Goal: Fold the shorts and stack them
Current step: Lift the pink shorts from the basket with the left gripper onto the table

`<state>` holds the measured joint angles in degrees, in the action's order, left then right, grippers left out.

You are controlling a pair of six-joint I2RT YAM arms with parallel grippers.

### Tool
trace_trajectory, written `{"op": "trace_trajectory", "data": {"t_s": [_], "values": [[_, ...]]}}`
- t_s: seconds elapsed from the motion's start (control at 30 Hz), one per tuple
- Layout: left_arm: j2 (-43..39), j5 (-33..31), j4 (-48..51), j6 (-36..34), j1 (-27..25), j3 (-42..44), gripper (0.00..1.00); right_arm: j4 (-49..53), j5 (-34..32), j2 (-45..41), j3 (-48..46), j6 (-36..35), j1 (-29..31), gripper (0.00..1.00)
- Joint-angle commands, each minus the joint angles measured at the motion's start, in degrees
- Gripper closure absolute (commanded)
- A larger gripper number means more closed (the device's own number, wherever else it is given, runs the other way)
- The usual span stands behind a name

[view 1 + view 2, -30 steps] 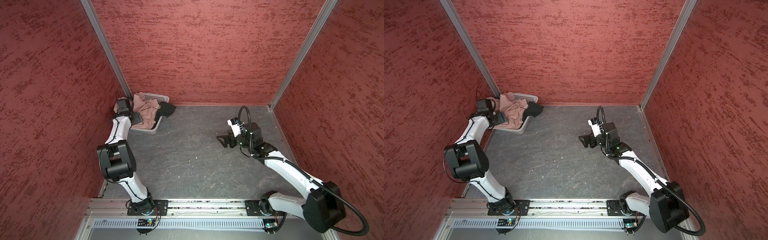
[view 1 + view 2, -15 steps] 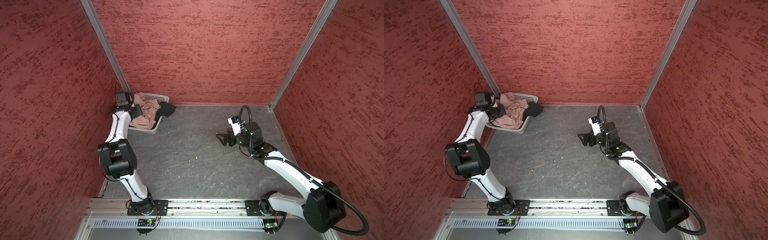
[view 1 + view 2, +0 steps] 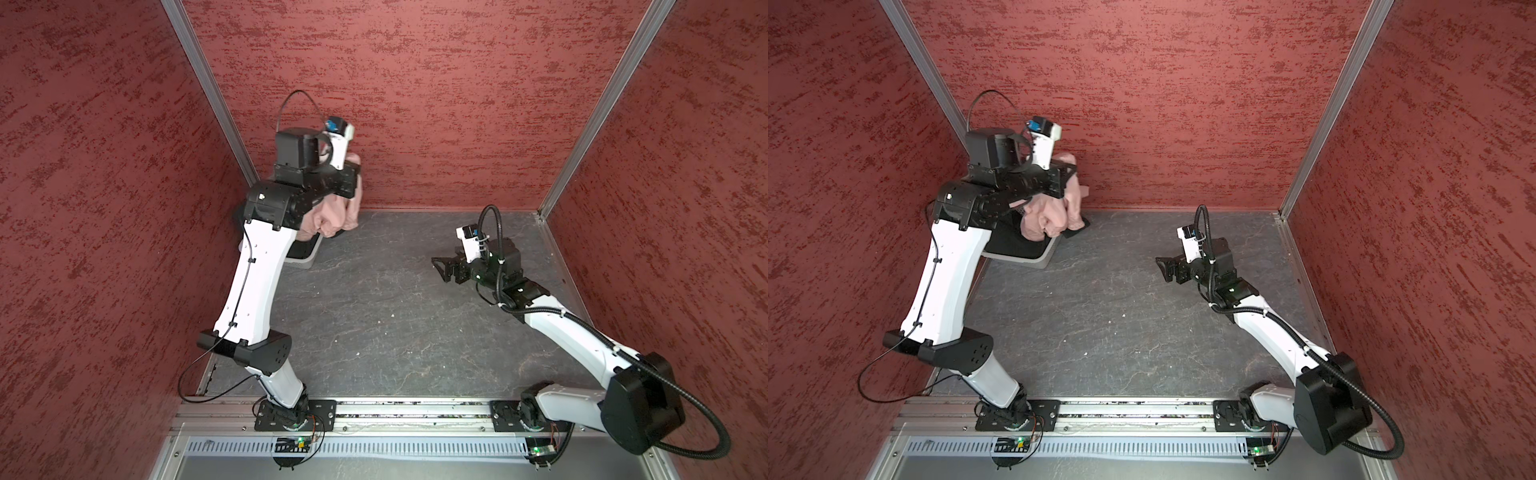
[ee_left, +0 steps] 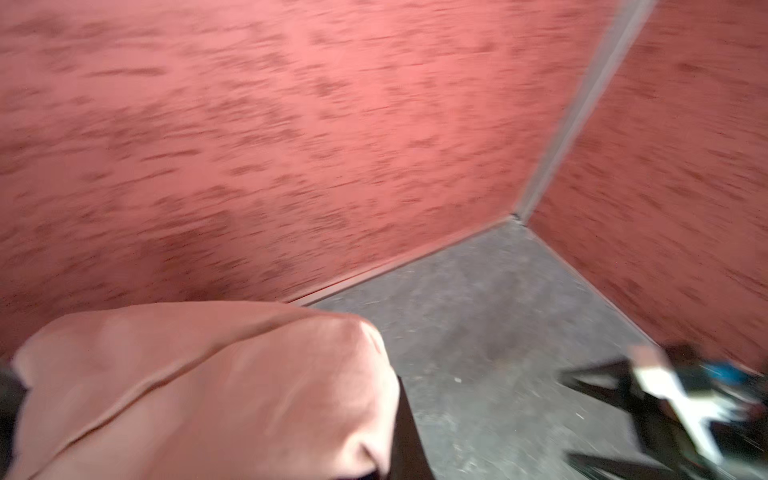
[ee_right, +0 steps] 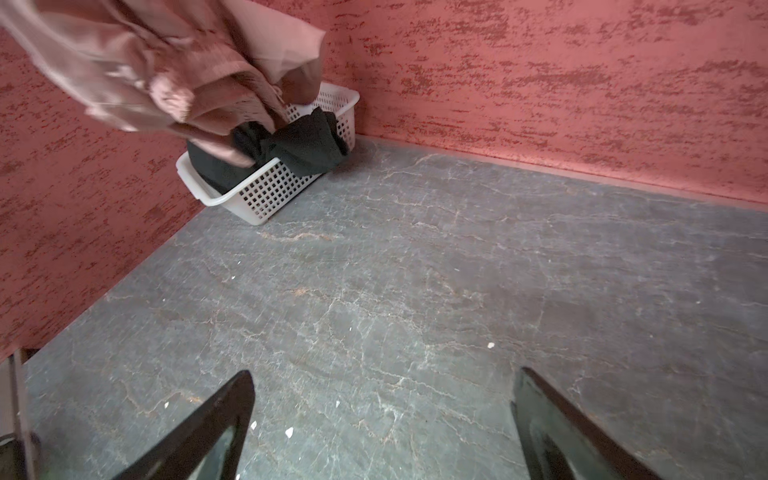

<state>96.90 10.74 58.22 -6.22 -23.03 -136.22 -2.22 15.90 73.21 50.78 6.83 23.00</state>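
The worktop (image 5: 415,291) is a flat grey slab, stone-like, with pale veins and a few white specks. Red rough-textured walls (image 3: 457,104) close it in on three sides, with metal posts (image 3: 208,95) at the back corners.

My left gripper (image 3: 354,185) is raised near the back left corner, jaws pressed together on the pink shorts (image 5: 166,83). The fingertips are buried in the cloth. The soft, dusty pink fabric hangs from the gripper in a crumpled bunch, with a ribbed, gathered band showing among the folds. Its lower end hangs down to the mouth of the basket (image 5: 266,195); I cannot tell whether it touches what lies inside.

The basket is white plastic, rectangular, with walls pierced by square holes, and sits on the worktop in that corner. The black shorts (image 5: 299,141) lie in it, limp and matte, one part draped over the rim.

My right gripper (image 5: 386,374) hovers over the bare right half of the worktop, well apart from the basket, its dark fingers spread wide and holding nothing.
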Motion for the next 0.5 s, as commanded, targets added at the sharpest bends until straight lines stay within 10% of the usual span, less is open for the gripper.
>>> {"op": "trace_trajectory", "data": {"t_s": [0.0,0.23,0.47], "values": [[2.1,0.0,7.2,-3.6,-7.4,-3.3,1.00,0.5,-3.3,1.1,4.4,-0.3,-1.6,0.03],[2.1,0.4,2.6,2.8,-9.4,7.1,1.00,8.2,-8.5,-3.2,6.0,1.6,-5.7,0.03],[0.4,2.7,-9.6,11.3,0.0,29.6,1.00,17.4,-12.7,-6.6,4.8,1.8,-6.5,0.02]]}}
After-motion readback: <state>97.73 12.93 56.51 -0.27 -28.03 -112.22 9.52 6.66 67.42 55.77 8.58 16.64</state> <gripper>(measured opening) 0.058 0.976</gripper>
